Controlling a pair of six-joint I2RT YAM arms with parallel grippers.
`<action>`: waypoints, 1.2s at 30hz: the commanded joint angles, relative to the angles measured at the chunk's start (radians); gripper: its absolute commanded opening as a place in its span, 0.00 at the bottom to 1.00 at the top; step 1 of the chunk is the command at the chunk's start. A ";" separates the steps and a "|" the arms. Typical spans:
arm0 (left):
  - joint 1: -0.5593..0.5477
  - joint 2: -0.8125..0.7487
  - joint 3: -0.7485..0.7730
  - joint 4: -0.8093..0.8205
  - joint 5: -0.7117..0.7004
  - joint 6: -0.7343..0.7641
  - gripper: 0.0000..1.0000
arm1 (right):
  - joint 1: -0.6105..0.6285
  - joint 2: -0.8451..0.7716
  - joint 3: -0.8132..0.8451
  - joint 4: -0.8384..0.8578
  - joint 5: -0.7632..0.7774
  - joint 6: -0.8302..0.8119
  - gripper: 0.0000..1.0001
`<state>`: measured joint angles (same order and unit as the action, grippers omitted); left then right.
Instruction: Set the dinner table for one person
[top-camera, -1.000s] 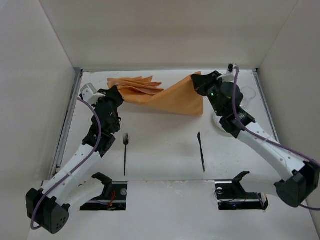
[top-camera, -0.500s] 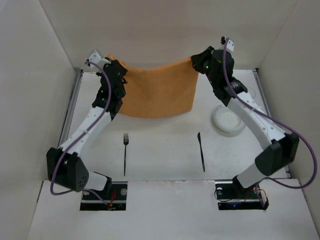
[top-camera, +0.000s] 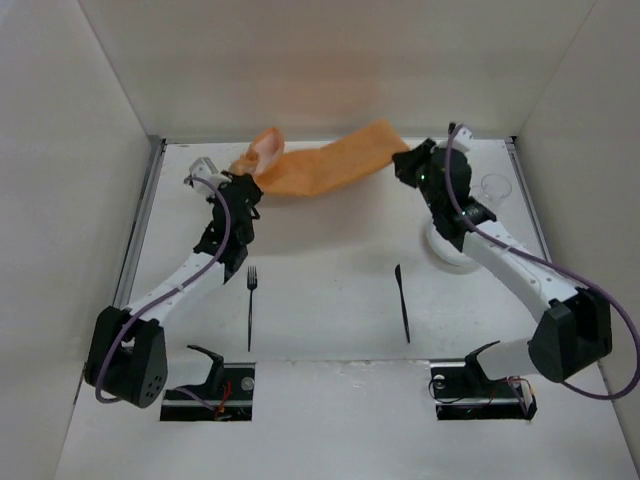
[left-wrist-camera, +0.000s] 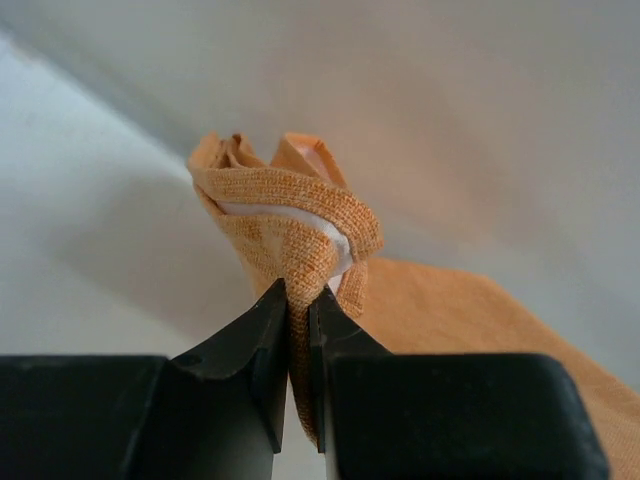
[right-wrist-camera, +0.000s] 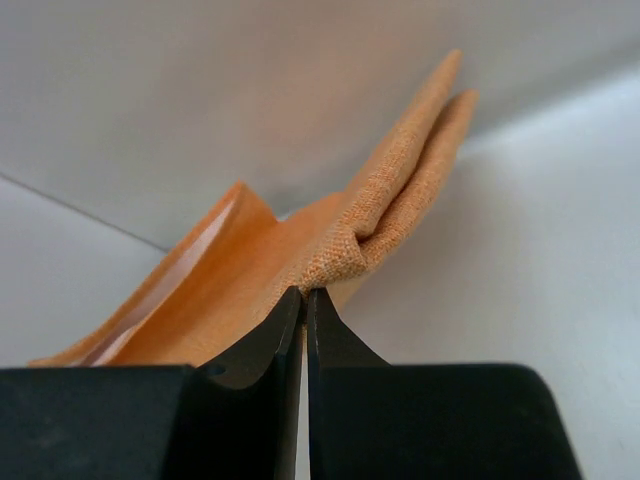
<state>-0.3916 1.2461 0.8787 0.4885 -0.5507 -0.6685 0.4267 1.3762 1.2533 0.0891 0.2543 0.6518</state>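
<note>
white walls (top-camera: 330, 60) close round the matte dinner table (top-camera: 330, 335). left gripper (left-wrist-camera: 297, 298): jaws pinched tight on a bunched corner of the orange cloth (top-camera: 325, 168). right gripper (right-wrist-camera: 303, 297): jaws closed on a folded edge. cloth spans between them over the table's far side, blurred; whether it touches the table, cannot tell. fork (top-camera: 250, 305), knife (top-camera: 403, 303) lie nearer, well apart. white dish (top-camera: 440, 260) partly hidden by right arm (top-camera: 520, 270); clear glass (top-camera: 495, 187) faint near right rail (top-camera: 530, 210).

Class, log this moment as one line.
left gripper: shut on orange cloth | right gripper: shut on orange cloth | fork, knife: on table
</note>
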 joint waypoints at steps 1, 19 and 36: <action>0.004 0.019 -0.206 0.085 -0.017 -0.179 0.07 | -0.001 0.020 -0.243 0.130 -0.003 0.087 0.05; 0.072 -0.414 -0.538 -0.181 -0.064 -0.126 0.32 | -0.006 -0.134 -0.667 0.118 0.005 0.138 0.39; -0.062 -0.069 -0.311 -0.337 -0.086 0.024 0.43 | 0.086 -0.092 -0.612 0.093 0.020 0.071 0.38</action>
<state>-0.4633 1.1915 0.5739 0.1947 -0.6270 -0.6479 0.4946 1.2785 0.6197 0.1566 0.2554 0.7345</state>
